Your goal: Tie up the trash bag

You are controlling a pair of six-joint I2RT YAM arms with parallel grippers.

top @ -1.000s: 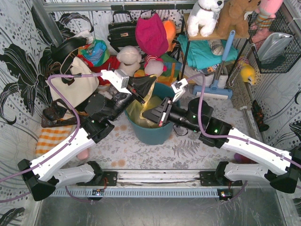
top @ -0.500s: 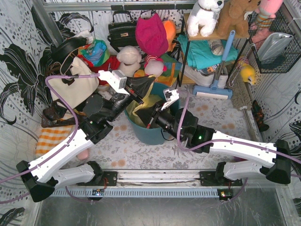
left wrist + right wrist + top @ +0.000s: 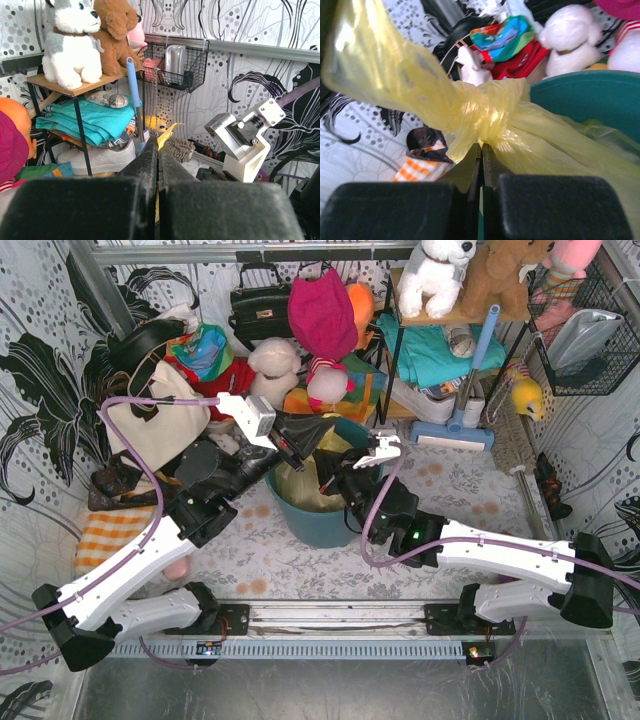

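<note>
**Knot formed, both tails pinched**

On the counter (image 3: 300, 565) stands the teal bin (image 3: 335, 525). The yellow trash bag (image 3: 300, 482) sits inside it, its neck gathered into a knot (image 3: 492, 117) near the rim. The film looks thin, so a hard pull could tear it at the knot or lift bag and bin together. Too soft a pull may leave the knot loose. The left gripper (image 3: 158, 150) is clamped on a yellow tail. The right gripper (image 3: 481, 152) is closed on plastic just under the knot.
</note>
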